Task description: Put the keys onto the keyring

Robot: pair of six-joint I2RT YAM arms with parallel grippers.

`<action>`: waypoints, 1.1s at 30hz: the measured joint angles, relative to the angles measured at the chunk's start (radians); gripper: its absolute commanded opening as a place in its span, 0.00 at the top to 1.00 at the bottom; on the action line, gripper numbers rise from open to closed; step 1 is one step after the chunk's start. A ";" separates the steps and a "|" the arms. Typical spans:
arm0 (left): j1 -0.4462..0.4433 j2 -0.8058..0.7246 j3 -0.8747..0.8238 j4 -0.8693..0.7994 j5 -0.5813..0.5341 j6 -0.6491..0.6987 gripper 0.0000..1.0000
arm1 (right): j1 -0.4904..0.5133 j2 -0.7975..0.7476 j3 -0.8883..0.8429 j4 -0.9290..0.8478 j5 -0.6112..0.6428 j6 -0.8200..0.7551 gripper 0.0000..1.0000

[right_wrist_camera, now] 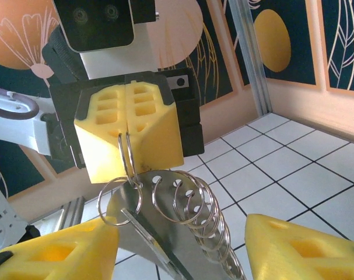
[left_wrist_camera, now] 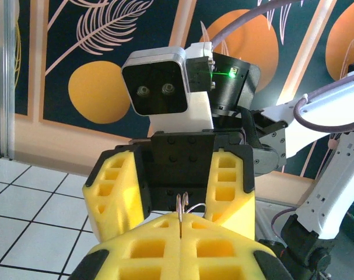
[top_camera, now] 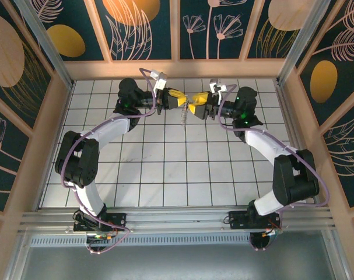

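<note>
On the far middle of the tiled bench (top_camera: 165, 169) the two arms meet nose to nose, above the surface.

On the left, the left gripper (right_wrist_camera: 127, 131) has its two yellow foam fingers (right_wrist_camera: 101, 134) pressed flat together. They pinch the top of the keyring (right_wrist_camera: 128, 156), a thin wire ring standing on edge in the seam between them. The left wrist view shows the same ring poking up from the closed seam.

Below that pinch hangs the rest of the bunch. One larger loose ring (right_wrist_camera: 115, 201) sits to the left. One flat silvery key (right_wrist_camera: 143, 230) slants down through the middle, its tip out of frame. A row of overlapping rings (right_wrist_camera: 191, 201) trails to the right; there are at least five, too crowded to count exactly. From above, the bunch is a small dangling glint between the two grippers.

On the right, the right gripper (top_camera: 197, 107) faces the left one. Its two yellow fingers (right_wrist_camera: 305, 245) are spread wide, one on each side of the hanging bunch, and grip nothing.
</note>
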 measured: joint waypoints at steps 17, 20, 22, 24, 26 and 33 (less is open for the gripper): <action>-0.001 -0.004 0.000 0.000 -0.034 0.000 1.00 | 0.008 0.002 -0.024 -0.020 -0.037 -0.003 1.00; -0.001 -0.004 0.000 0.000 -0.035 0.000 1.00 | 0.014 0.001 -0.024 -0.024 -0.037 -0.012 1.00; -0.001 -0.004 0.000 0.000 -0.035 0.000 1.00 | 0.018 0.001 -0.024 -0.032 -0.037 -0.021 1.00; -0.001 -0.004 0.000 0.000 -0.035 0.000 1.00 | 0.023 0.001 -0.024 -0.043 -0.037 -0.029 1.00; -0.001 -0.004 0.000 0.000 -0.034 -0.003 1.00 | 0.028 0.001 -0.024 -0.048 -0.034 -0.035 1.00; -0.001 -0.004 0.000 0.000 -0.034 -0.008 1.00 | 0.038 0.010 -0.007 -0.076 -0.029 -0.058 1.00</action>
